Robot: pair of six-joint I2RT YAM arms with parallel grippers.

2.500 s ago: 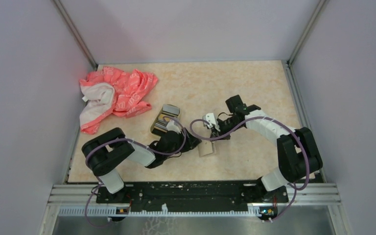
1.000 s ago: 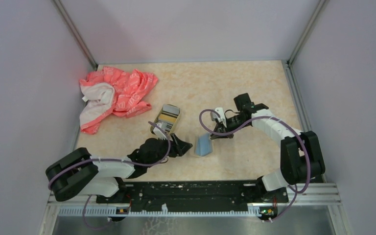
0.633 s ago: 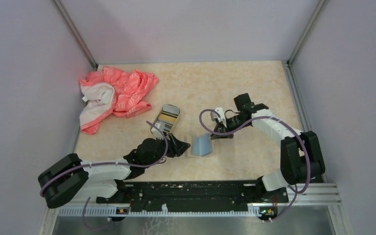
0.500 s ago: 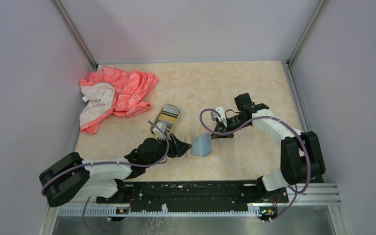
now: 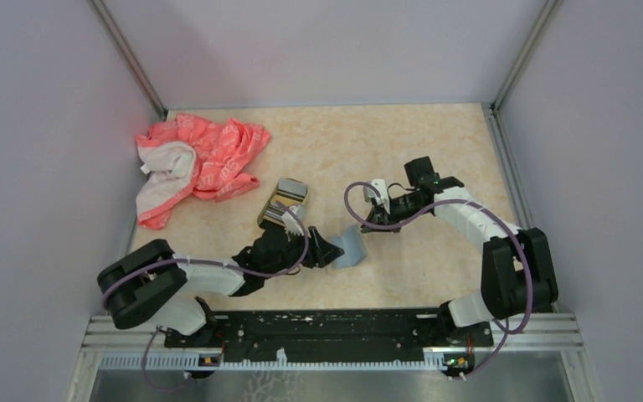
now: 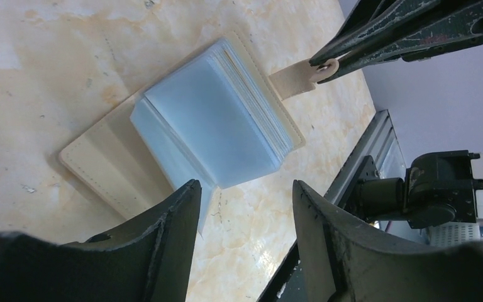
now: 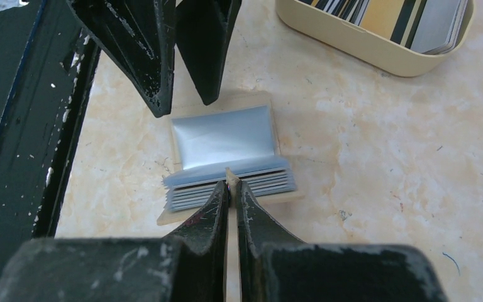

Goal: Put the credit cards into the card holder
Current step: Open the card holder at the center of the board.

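The card holder (image 5: pixel 350 248) is a tan wallet with pale blue clear sleeves, lying open on the table between both arms; it also shows in the left wrist view (image 6: pixel 214 123) and the right wrist view (image 7: pixel 223 135). My right gripper (image 7: pixel 231 184) is shut on its tan strap tab (image 6: pixel 292 80). My left gripper (image 6: pixel 245 189) is open just at the wallet's near edge, its left finger over the tan cover. The credit cards (image 7: pixel 402 16), with striped edges, sit in a gold-olive tin (image 5: pixel 285 203).
A crumpled pink and white cloth (image 5: pixel 197 163) lies at the back left. The tin's cream rim (image 7: pixel 352 47) is just beyond the wallet in the right wrist view. The black base rail (image 5: pixel 326 327) runs along the near edge.
The wallet, closed and tan at first, now lies open with blue sleeves showing. My left gripper has moved right up to its edge. The right gripper still holds the tab.
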